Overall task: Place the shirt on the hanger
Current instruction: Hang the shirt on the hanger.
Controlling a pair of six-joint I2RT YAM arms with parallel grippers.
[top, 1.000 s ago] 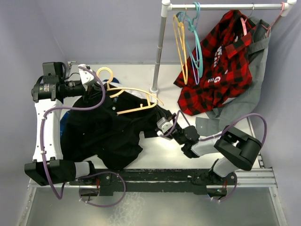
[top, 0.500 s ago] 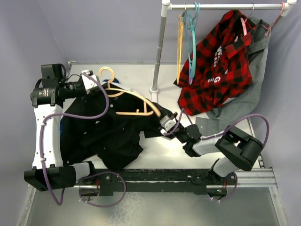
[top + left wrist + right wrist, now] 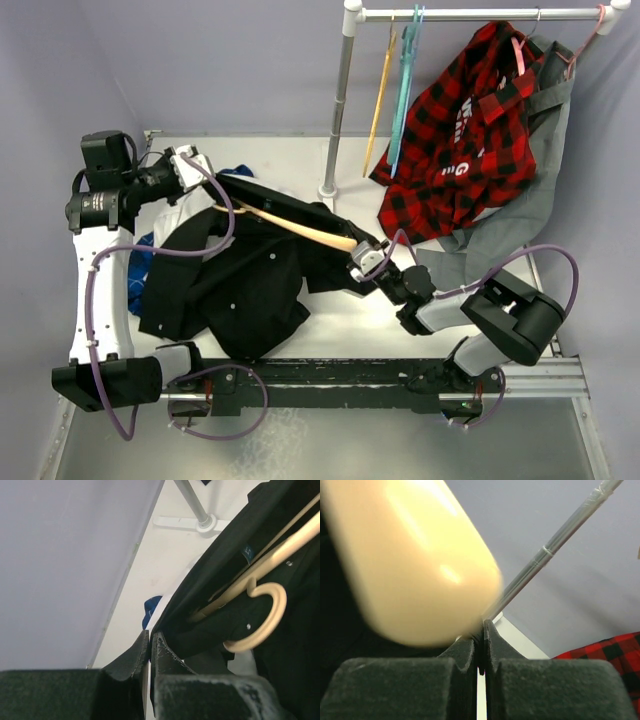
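Left fingers [image 3: 134,656] are pressed almost together on a thin edge of the shirt [image 3: 240,290] near its collar. They hold it lifted, while the lower part lies on the bench [image 3: 350,320]. I judge this pinch must be firm and the cloth tight, so that the hook [image 3: 272,611] does not sink under the cloth. From there the hanger [image 3: 300,226] runs rightward inside the shirt. Right fingers [image 3: 465,652] are fully closed at its far tip; whether wood or cloth is between them, I cannot tell. This end should be pushed gently into the shoulder.
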